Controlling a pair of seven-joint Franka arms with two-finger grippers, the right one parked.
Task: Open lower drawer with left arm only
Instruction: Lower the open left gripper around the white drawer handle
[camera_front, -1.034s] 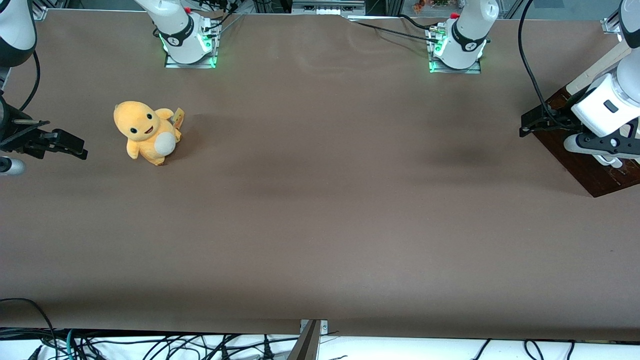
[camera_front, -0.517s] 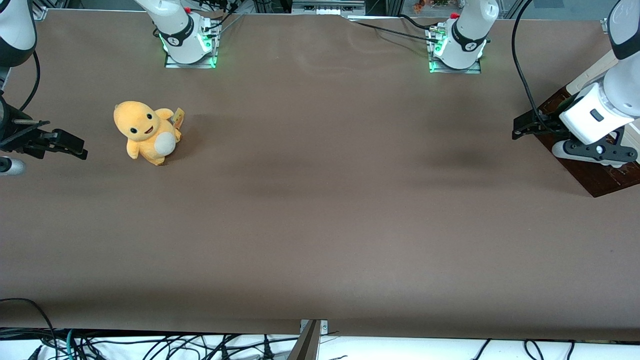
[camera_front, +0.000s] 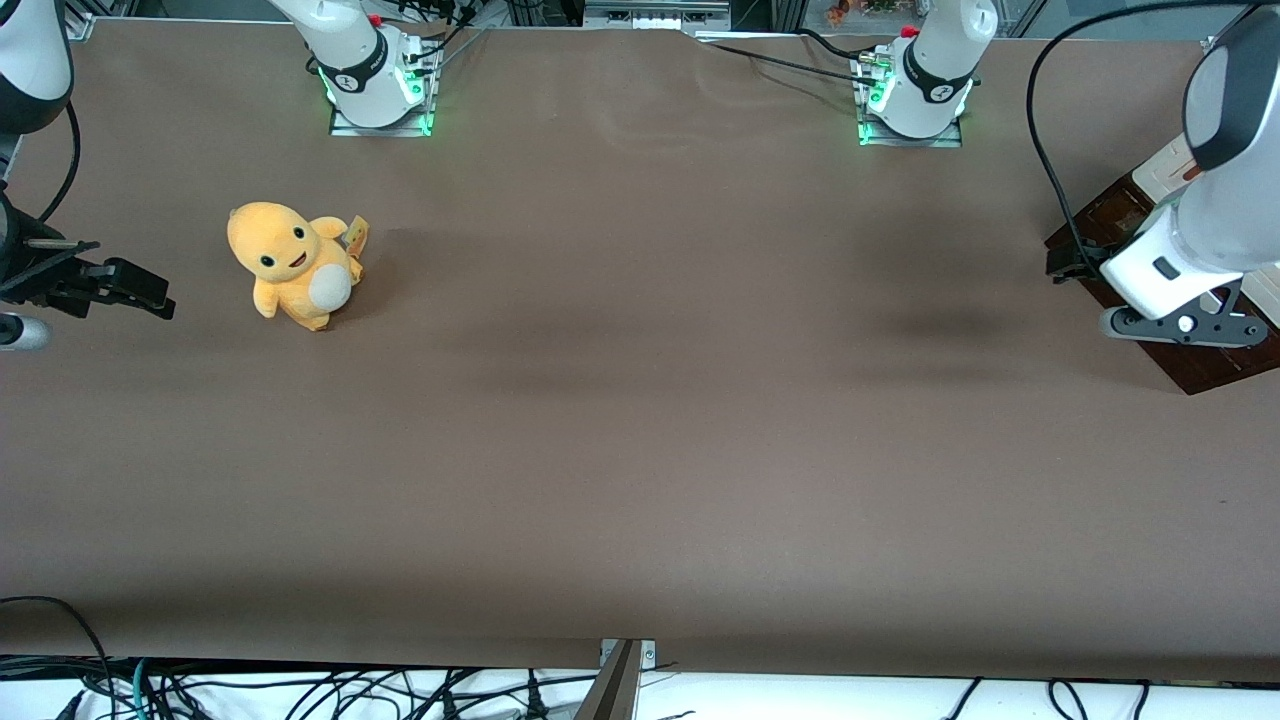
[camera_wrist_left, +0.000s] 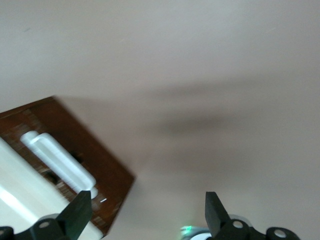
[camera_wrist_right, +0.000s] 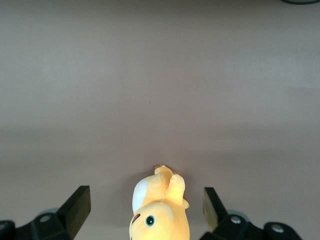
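The lower drawer (camera_front: 1205, 365) is dark reddish-brown wood at the working arm's end of the table, partly covered by the left arm (camera_front: 1190, 250). Its long white bar handle (camera_wrist_left: 60, 161) runs across the dark front (camera_wrist_left: 102, 160), next to the cream cabinet top (camera_wrist_left: 17, 197). My left gripper (camera_front: 1068, 262) hangs over the brown table beside the drawer's corner that points toward the parked arm's end. It is open (camera_wrist_left: 147, 212), with table and the drawer's dark corner between the fingers, and the handle lies off to the side of one fingertip (camera_wrist_left: 80, 212).
An orange plush toy (camera_front: 295, 265) sits toward the parked arm's end of the table and also shows in the right wrist view (camera_wrist_right: 160, 212). Two arm bases lit green (camera_front: 380, 95) (camera_front: 910, 100) stand along the table edge farthest from the front camera. Cables hang at the near edge.
The left arm's wrist has turned and sunk a little nearer the front camera. Its gripper shifted slightly along the drawer's corner and back. The plush toy has not moved.
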